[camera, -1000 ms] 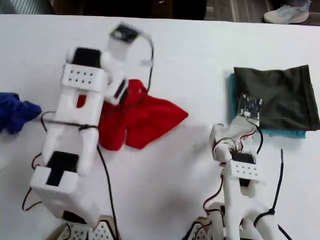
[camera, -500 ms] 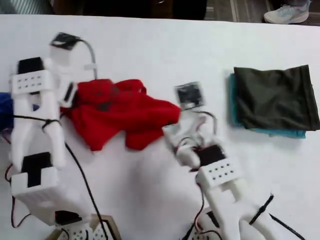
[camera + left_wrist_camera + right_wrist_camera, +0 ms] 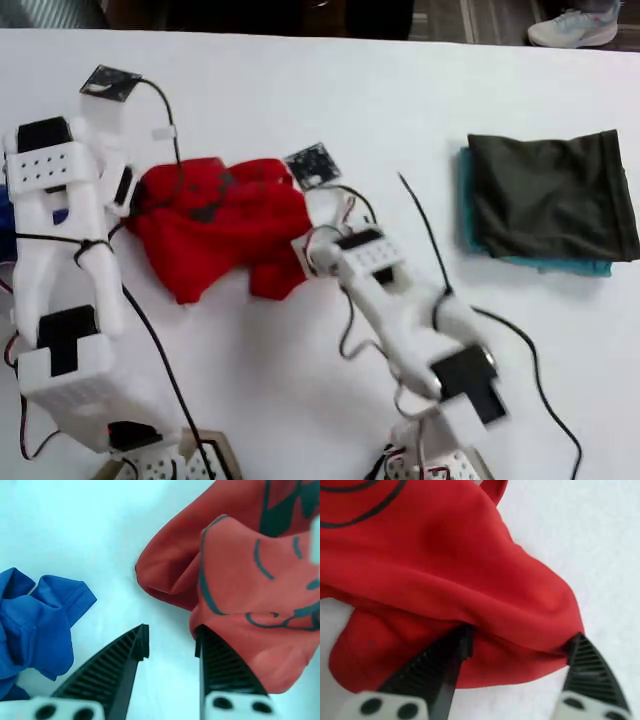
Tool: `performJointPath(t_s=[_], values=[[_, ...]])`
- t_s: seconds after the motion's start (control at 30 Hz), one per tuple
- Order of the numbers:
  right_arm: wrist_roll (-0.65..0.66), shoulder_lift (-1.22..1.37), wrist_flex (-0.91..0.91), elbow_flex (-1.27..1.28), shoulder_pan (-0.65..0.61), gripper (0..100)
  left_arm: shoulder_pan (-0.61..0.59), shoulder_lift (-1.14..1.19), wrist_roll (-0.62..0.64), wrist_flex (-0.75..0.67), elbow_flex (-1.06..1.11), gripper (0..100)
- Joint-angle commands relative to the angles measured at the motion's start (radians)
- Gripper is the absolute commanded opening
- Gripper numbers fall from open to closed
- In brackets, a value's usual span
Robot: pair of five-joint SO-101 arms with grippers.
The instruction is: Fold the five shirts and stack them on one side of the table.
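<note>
Right spread wide, left only partly open: right hand straddled a fold of the red shirt, left hand at its opposite edge, probably to pull it flat.

White tabletop under the fingers, evenly lit, with dark plank floor past them beyond its far edge and something grey and ribbed at one far corner.

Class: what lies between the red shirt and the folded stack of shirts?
In the high view, the right arm and its black cable; the rest is bare table.
</note>
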Motion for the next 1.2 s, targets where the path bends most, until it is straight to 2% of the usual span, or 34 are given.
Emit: performJointPath(t_s=[0.0, 0.03, 0.07, 0.2, 0.3, 0.37, 0.63, 0.77, 0.87, 1.0, 1.17], values=[[0.025, 0.056, 0.101, -0.164, -0.007, 3.6, -0.008, -0.038, -0.003, -0.015, -0.015, 17], [0.025, 0.059, 0.113, -0.186, -0.002, 0.5, -0.005, -0.038, -0.002, -0.017, -0.015, 17], [0.028, 0.059, 0.124, -0.199, 0.004, 4.2, -0.002, -0.038, -0.002, -0.017, -0.015, 17], [0.028, -0.001, 0.134, -0.229, 0.056, 2.2, 0.021, -0.048, 0.000, -0.035, -0.030, 16], [0.028, -0.097, 0.166, -0.230, 0.108, 2.1, 0.028, -0.046, 0.002, -0.009, -0.116, 8], [0.029, -0.173, 0.203, -0.230, 0.143, 2.1, 0.031, -0.046, 0.002, 0.032, -0.202, 3], [0.123, -0.541, 0.344, -0.230, 0.214, 2.1, 0.153, -0.046, 0.020, 0.319, -0.622, 3], [0.181, -0.745, 0.449, -0.230, 0.242, 2.1, 0.167, -0.074, 0.021, 0.347, -0.742, 3], [0.269, -0.875, 0.490, -0.227, 0.323, 2.1, 0.169, -0.127, 0.021, 0.347, -0.684, 4], [0.330, -0.889, 0.475, -0.146, 0.433, 2.1, 0.227, -0.215, 0.018, 0.347, -0.452, 13], [0.328, -0.823, 0.294, 0.040, 0.487, 2.1, 0.393, -0.342, -0.035, 0.321, -0.096, 17]])
